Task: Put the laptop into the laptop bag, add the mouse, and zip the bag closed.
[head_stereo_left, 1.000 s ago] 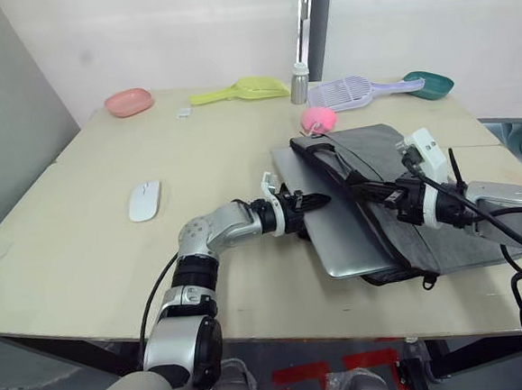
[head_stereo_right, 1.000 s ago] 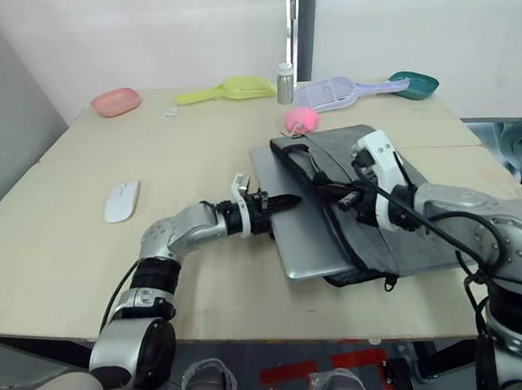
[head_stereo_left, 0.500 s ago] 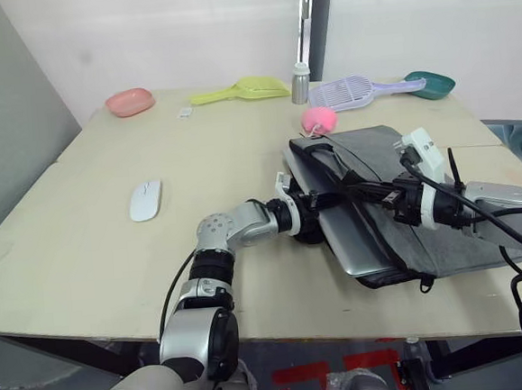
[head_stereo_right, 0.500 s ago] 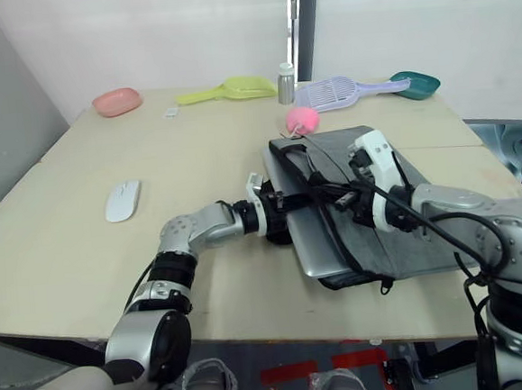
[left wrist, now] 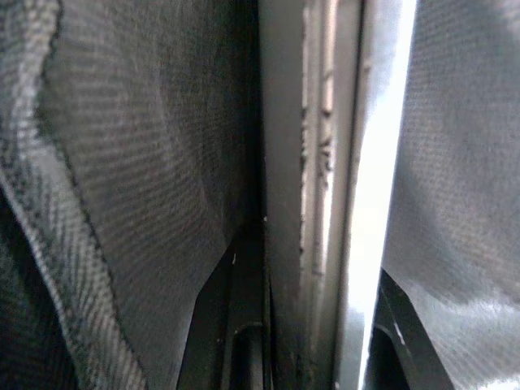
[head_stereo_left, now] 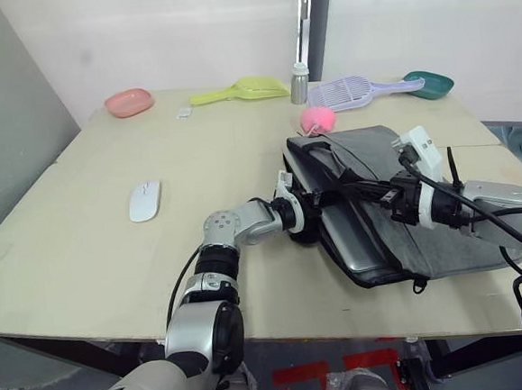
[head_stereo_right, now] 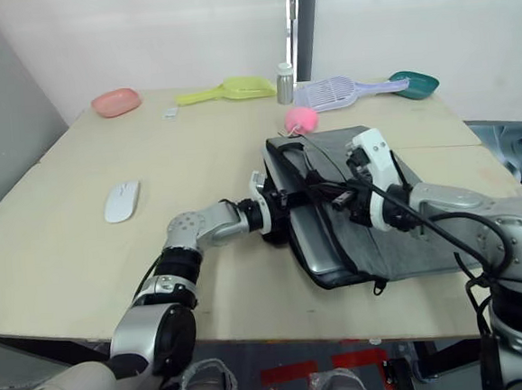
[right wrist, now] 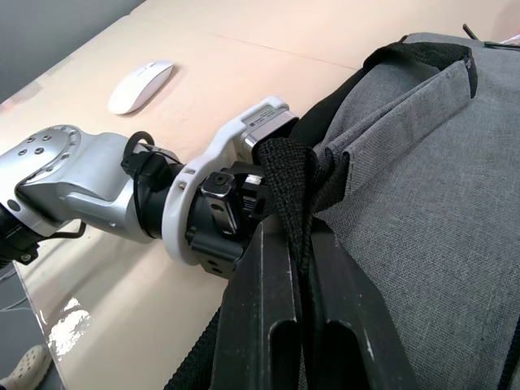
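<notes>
Right gripper (right wrist: 302,244) fingers are clamped on a black strap handle (right wrist: 286,175) of the slim grey fabric laptop bag (head_stereo_left: 444,226). Left gripper (head_stereo_left: 310,220) is pressed at the bag's mouth, its finger state hidden; the thin silver metal laptop (head_stereo_left: 355,246) is seen mostly inside. The small flat white mouse (head_stereo_left: 144,201) is left well apart on the beige table (head_stereo_left: 85,263).

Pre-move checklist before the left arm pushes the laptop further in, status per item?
1. Bag mouth held open: ok, right gripper is pinched shut on a black strap handle of the laptop bag.
2. Left gripper on the laptop: ok, its fingers straddle the edge in the left wrist view.
3. Laptop fully inside: not ok, a silver strip shows at the opening.
4. Mouse reachable: ok, lying apart on the table.
5. Zipper state: cannot tell.
6. Pink plush toy clear of bag: cannot tell, it sits right at the far corner.
</notes>
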Controlling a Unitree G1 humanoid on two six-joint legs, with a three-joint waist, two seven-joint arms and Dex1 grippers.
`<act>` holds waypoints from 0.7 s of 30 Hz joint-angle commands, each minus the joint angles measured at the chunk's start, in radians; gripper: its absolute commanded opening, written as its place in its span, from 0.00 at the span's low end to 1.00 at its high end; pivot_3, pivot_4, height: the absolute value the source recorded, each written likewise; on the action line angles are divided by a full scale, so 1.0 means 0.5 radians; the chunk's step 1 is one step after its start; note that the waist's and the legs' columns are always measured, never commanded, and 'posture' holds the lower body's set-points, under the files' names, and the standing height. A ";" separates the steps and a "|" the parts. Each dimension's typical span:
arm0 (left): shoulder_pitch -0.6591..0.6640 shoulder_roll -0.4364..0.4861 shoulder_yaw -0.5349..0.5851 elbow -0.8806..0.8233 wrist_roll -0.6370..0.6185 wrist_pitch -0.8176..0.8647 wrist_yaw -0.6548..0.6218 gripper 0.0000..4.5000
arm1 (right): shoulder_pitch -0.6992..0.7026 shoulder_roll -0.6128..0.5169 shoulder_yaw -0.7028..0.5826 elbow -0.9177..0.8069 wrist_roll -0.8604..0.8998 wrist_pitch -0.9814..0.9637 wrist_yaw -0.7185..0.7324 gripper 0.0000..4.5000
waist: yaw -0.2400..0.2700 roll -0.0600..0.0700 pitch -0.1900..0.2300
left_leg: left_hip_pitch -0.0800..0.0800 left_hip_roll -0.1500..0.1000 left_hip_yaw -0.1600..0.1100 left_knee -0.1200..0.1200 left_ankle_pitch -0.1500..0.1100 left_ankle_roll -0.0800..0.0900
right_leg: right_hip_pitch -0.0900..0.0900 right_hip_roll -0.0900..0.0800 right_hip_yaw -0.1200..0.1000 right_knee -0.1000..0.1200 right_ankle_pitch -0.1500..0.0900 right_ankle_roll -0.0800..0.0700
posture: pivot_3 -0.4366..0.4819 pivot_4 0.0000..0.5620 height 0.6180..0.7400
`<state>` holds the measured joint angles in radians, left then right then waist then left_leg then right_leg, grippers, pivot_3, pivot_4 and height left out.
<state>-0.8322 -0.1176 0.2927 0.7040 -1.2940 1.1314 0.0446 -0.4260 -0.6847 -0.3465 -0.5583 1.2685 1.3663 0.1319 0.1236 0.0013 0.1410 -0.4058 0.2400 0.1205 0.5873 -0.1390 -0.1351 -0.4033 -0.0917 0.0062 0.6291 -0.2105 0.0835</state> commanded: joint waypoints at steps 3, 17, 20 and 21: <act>-0.152 -0.183 0.058 -0.013 -0.007 0.011 -0.118 0.08 | -0.031 -0.036 0.011 -0.027 0.118 -0.098 -0.027 0.00 | 0.002 0.000 0.000 | 0.000 0.000 0.000 0.000 0.000 0.000 | 0.000 0.000 0.000 0.000 0.000 0.000 | 0.48 0.27 1.00; -0.219 -0.215 0.073 0.097 0.086 0.110 -0.202 0.08 | -0.006 -0.099 0.082 -0.014 0.231 -0.204 -0.111 0.00 | 0.015 0.000 0.000 | -0.001 -0.001 0.000 -0.002 0.000 0.000 | 0.000 -0.001 -0.001 -0.003 0.000 0.000 | 0.48 0.27 1.00; -0.247 -0.225 0.086 0.135 0.113 0.091 -0.228 0.08 | -0.018 -0.096 0.106 -0.003 0.272 -0.235 -0.135 0.00 | 0.021 0.000 0.000 | -0.001 -0.001 0.000 -0.002 0.000 0.000 | 0.000 -0.001 -0.001 -0.003 0.000 0.000 | 0.48 0.27 1.00; -0.254 -0.228 0.091 0.143 0.119 0.089 -0.236 0.08 | -0.022 -0.088 0.113 -0.001 0.290 -0.245 -0.146 0.00 | 0.023 0.000 0.000 | -0.001 -0.001 0.000 -0.002 0.000 0.000 | 0.000 -0.001 -0.001 -0.003 0.000 0.001 | 0.48 0.27 1.00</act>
<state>-0.8869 -0.1209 0.3150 0.7832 -1.2125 1.1694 -0.0305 -0.4242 -0.7300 -0.2934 -0.5478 1.3670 1.2842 0.0608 0.1353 0.0013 0.1410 -0.4062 0.2393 0.1204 0.5861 -0.1391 -0.1349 -0.4033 -0.0923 0.0059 0.6274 -0.2104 0.0838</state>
